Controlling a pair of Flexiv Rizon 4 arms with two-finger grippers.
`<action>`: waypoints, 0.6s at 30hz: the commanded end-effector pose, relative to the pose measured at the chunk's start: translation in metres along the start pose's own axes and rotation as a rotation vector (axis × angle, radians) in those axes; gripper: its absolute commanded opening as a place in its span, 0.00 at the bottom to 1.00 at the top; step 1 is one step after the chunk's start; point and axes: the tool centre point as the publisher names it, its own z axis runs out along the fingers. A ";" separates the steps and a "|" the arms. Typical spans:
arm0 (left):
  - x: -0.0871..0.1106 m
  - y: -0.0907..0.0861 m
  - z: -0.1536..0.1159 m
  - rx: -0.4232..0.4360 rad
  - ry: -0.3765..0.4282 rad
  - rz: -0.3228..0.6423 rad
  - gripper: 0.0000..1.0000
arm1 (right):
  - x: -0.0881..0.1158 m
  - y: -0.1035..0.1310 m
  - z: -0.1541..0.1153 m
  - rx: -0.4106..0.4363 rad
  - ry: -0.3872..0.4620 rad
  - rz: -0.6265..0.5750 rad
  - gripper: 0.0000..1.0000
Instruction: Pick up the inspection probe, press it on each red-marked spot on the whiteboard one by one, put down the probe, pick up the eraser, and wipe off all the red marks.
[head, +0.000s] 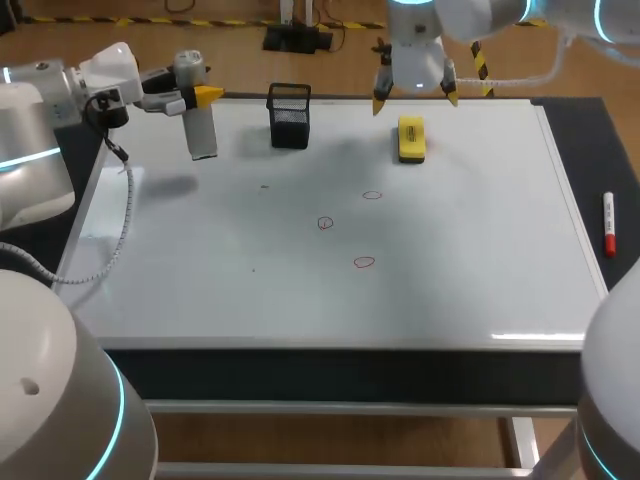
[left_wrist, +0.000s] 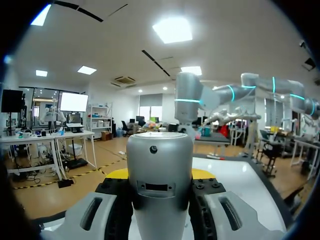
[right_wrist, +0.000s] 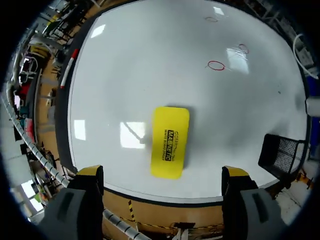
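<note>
Left tool (head: 196, 96) clamps the inspection probe (head: 201, 135); pressing not yet begun. Next: lower the right tool onto the eraser and grip it. Right tool (head: 415, 100) spread wide, empty.

A dark table (head: 585, 130) carries a whiteboard (head: 250, 300) that covers most of it, leaving dark strips along the right and front edges. On the whiteboard, a yellow eraser (head: 411, 139) lies flat near the far edge, right of the middle. A black mesh basket (head: 289, 117) stands upright at the far edge, left of the eraser and apart from it. Three small red marks (head: 325, 223) sit near the middle, apart from one another. A marker (head: 608, 224) lies on the right strip, beside the whiteboard.
</note>
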 end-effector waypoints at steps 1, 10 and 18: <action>0.000 -0.001 0.000 0.001 -0.003 0.001 0.00 | 0.000 0.006 0.005 0.047 -0.025 -0.049 1.00; 0.000 -0.001 0.000 0.001 -0.003 0.001 0.00 | -0.005 0.012 0.021 0.019 -0.055 0.030 1.00; 0.000 -0.001 0.000 0.001 -0.003 0.001 0.00 | -0.013 0.014 0.030 0.013 -0.087 0.083 1.00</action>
